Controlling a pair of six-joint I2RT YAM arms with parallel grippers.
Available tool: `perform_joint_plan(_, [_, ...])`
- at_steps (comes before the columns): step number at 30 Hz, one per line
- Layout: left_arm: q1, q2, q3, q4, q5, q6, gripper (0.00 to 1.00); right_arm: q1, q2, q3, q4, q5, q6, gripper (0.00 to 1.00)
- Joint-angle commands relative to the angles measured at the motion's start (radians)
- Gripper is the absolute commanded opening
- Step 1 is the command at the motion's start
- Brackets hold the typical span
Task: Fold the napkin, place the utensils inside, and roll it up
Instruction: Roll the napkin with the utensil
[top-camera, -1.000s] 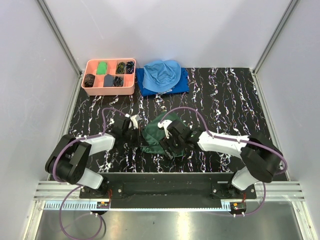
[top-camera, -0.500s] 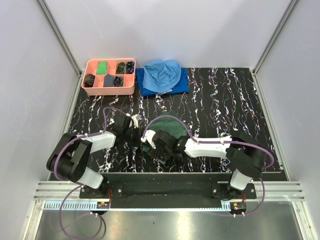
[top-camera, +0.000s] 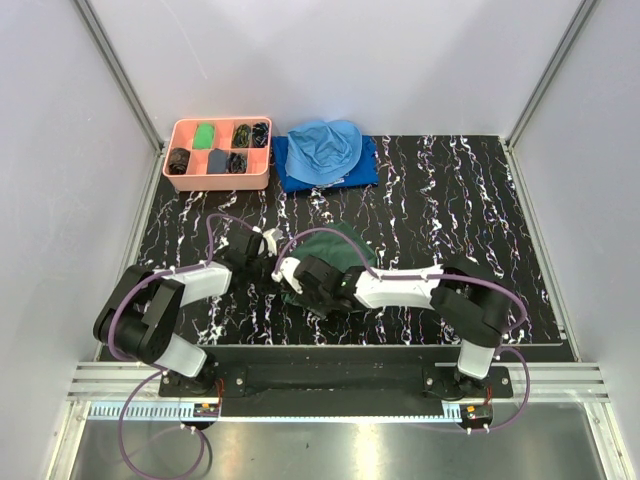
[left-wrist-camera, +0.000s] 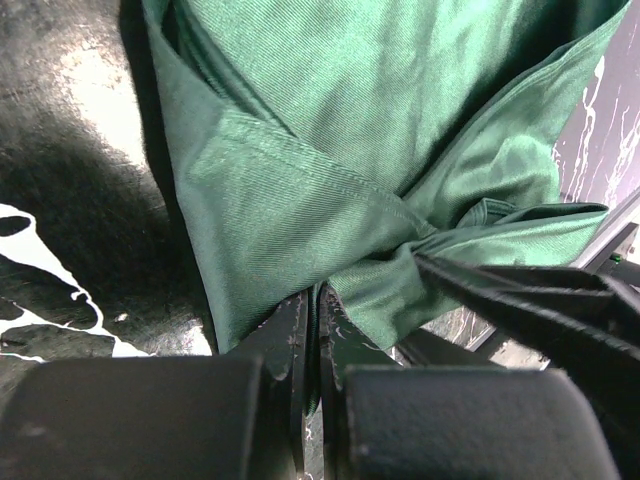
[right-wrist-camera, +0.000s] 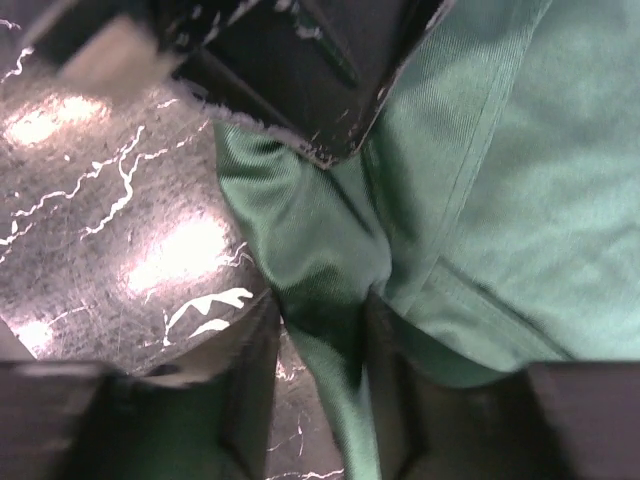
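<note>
The dark green napkin (top-camera: 335, 262) lies bunched on the black marbled table near the front centre. My left gripper (top-camera: 277, 272) is at its left edge and is shut on a fold of the napkin (left-wrist-camera: 300, 190), the two jaws almost touching with a sliver of cloth between them (left-wrist-camera: 317, 310). My right gripper (top-camera: 296, 283) reaches across from the right and is closing on another fold of the napkin (right-wrist-camera: 330, 260), right next to the left gripper's fingers (right-wrist-camera: 300, 80). The gold utensils are out of view in every frame.
A pink divided tray (top-camera: 219, 152) with small dark and green items stands at the back left. A light blue cloth (top-camera: 325, 148) lies on a darker blue cloth (top-camera: 367, 168) at the back centre. White walls close three sides.
My right arm has swung left across the napkin toward the left gripper, its jaws now closing on the cloth. The left arm has hardly moved.
</note>
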Motion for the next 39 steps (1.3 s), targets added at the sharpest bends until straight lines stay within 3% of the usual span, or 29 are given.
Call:
perform_joint_plan(1, [-0.001, 0.016, -0.006, -0.093, -0.034, 0.041, 0.01, -0.007, 0.074, 0.023, -0.136, -0.090, 0.009, 0.38])
perform_joint_plan(2, [-0.001, -0.002, -0.003, -0.089, -0.038, 0.039, 0.12, -0.007, 0.076, 0.032, -0.147, -0.116, 0.014, 0.34])
perform_joint_plan(6, [0.013, -0.082, 0.023, -0.109, -0.078, 0.030, 0.40, -0.010, 0.104, 0.073, -0.213, -0.181, 0.029, 0.28])
perform_joint_plan(14, [0.077, -0.320, -0.020, -0.196, -0.204, 0.030, 0.61, -0.072, 0.099, 0.058, -0.222, -0.349, 0.060, 0.25])
perform_joint_plan(22, [0.085, -0.473, -0.106, -0.204, -0.218, -0.015, 0.79, -0.153, 0.124, 0.060, -0.197, -0.556, 0.055, 0.24])
perform_joint_plan(31, [0.085, -0.418, -0.233, 0.101, -0.057, -0.104, 0.78, -0.225, 0.182, 0.086, -0.197, -0.737, 0.046, 0.23])
perform_joint_plan(35, [0.085, -0.363, -0.244, 0.150, -0.040, -0.116, 0.71, -0.251, 0.202, 0.095, -0.196, -0.765, 0.040, 0.24])
perform_joint_plan(39, [0.085, -0.314, -0.256, 0.170, -0.037, -0.113, 0.56, -0.277, 0.225, 0.107, -0.196, -0.800, 0.034, 0.23])
